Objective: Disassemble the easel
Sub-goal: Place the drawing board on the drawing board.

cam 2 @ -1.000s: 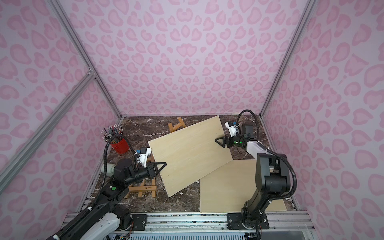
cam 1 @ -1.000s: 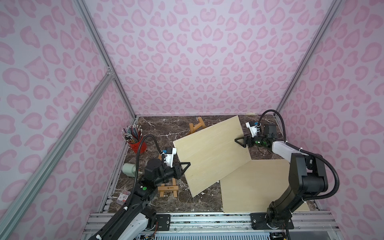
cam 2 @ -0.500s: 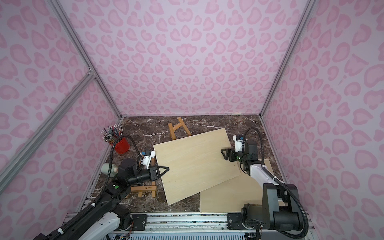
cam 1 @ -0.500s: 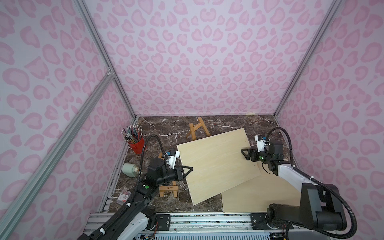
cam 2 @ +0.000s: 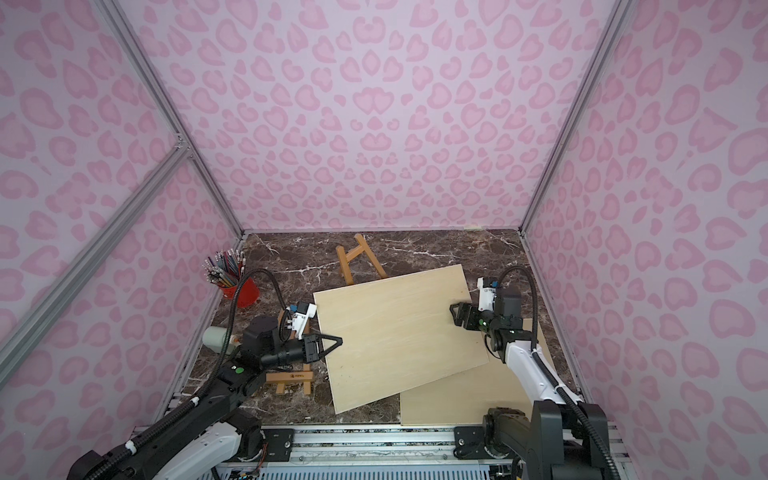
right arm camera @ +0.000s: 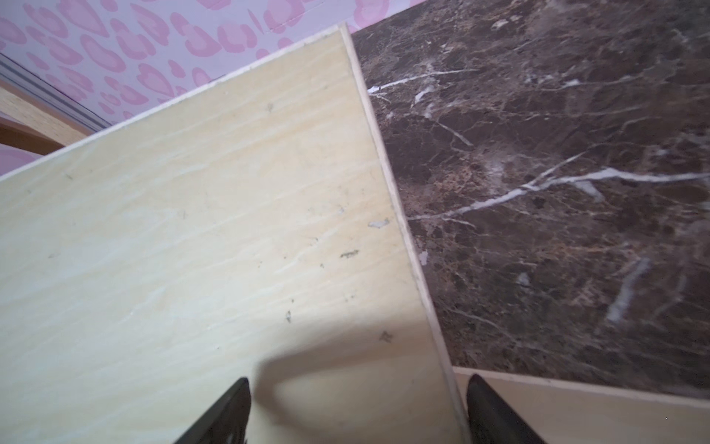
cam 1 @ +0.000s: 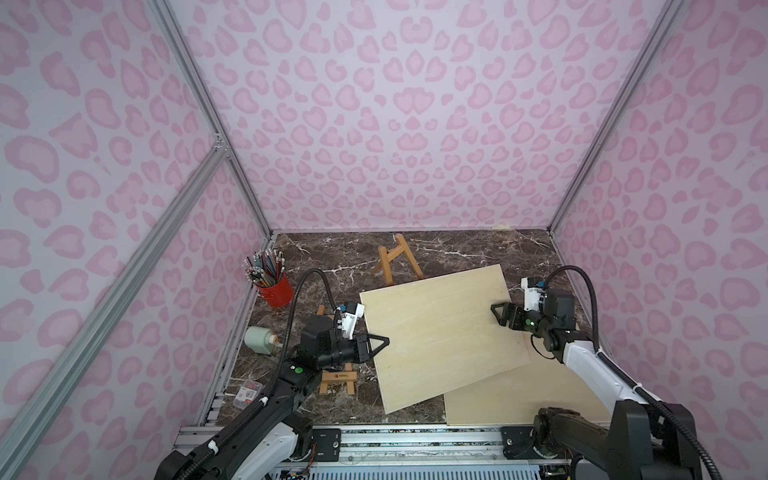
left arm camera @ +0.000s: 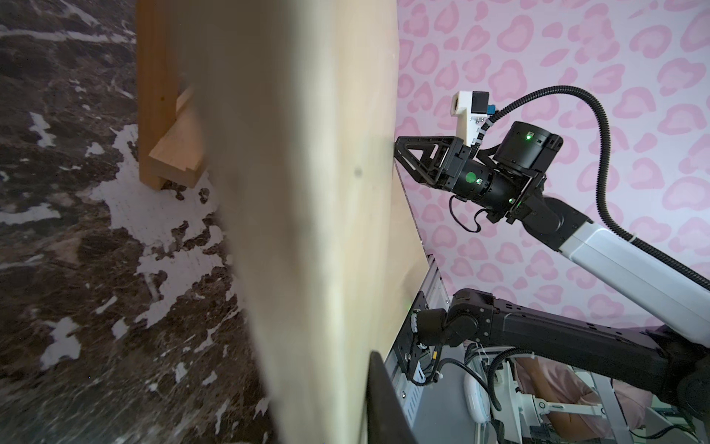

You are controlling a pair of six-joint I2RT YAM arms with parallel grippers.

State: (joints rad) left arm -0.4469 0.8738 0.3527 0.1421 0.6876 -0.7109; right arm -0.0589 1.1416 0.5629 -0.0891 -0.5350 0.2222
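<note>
left gripper (cam 1: 384,340) clamped on board (cam 1: 440,332) left edge, board mid-frame overlapping second board (cam 1: 519,399) lower right. right gripper (cam 1: 496,313) open, straddling right edge. Lower it flat, release gently.

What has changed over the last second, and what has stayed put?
The upper board, raised before, came down toward the robot over the lower board, uncovering more of the far easel. The left gripper stays shut on its edge; the right gripper, open, dropped with it. Pencil cup, near easel: unmoved.

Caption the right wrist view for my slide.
Open fingers straddle the pale board's edge over the dark marble table, a second board lying beneath.
</note>
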